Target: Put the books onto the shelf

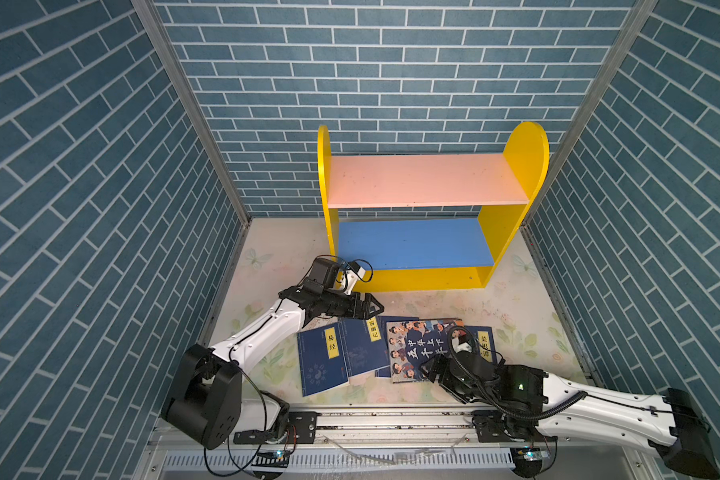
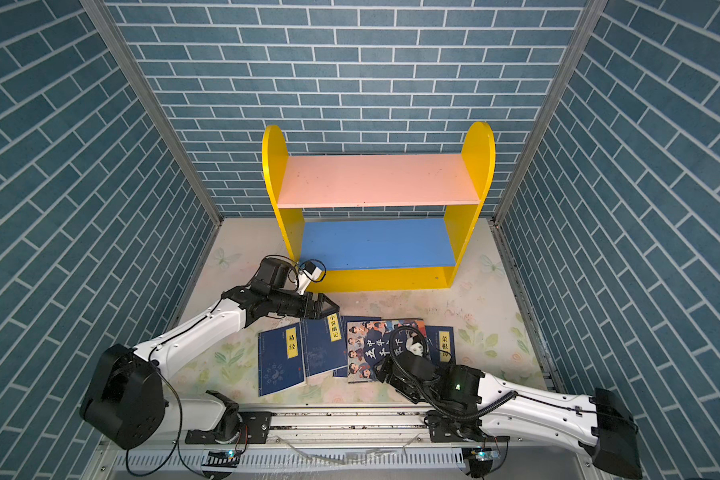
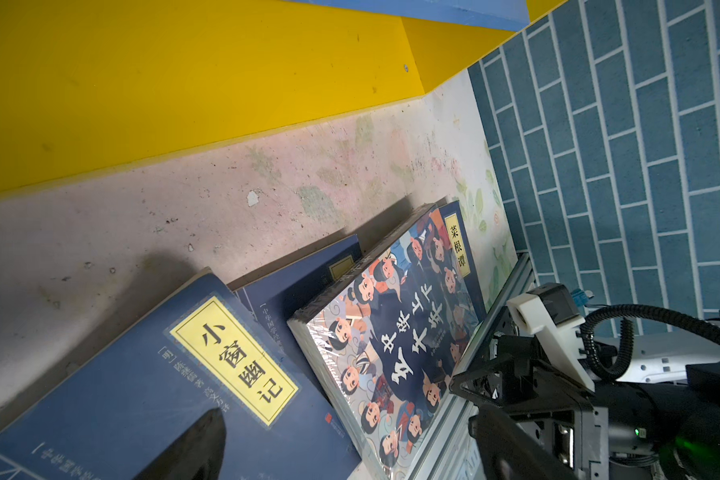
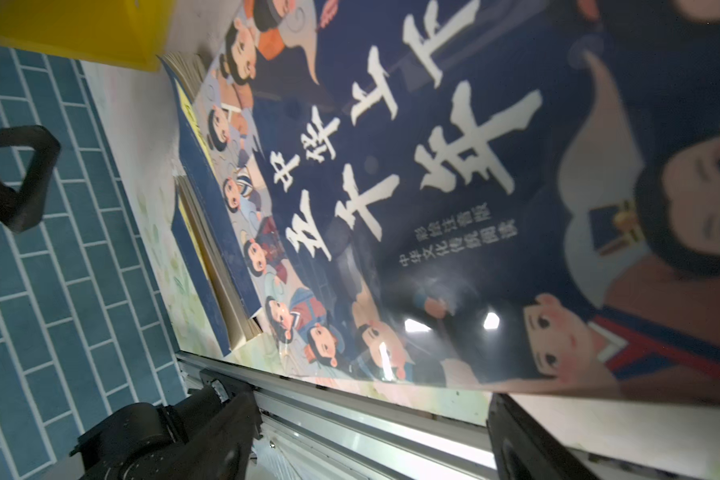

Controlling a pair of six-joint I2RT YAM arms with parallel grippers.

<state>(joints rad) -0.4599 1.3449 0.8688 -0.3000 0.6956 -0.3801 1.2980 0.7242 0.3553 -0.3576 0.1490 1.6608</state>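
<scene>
Several books lie flat in a row on the table in front of the shelf (image 1: 425, 178). They are navy ones with yellow labels (image 1: 323, 359) (image 1: 364, 347) (image 1: 485, 340) and a larger cartoon-faced book (image 1: 416, 349) overlapping its neighbours. Both boards of the shelf, pink above and blue (image 1: 412, 243) below, are bare. My left gripper (image 1: 375, 307) hangs open over the far edge of the second navy book (image 3: 184, 374), holding nothing. My right gripper (image 1: 431, 370) stands open at the cartoon book's (image 4: 433, 187) front edge, one finger (image 4: 208, 436) over the rail.
Blue brick-pattern walls (image 1: 100, 208) close in the left, right and back sides. A metal rail (image 1: 391, 415) runs along the table's front edge just in front of the books. A strip of floral table surface (image 1: 433, 303) lies between the books and the shelf base.
</scene>
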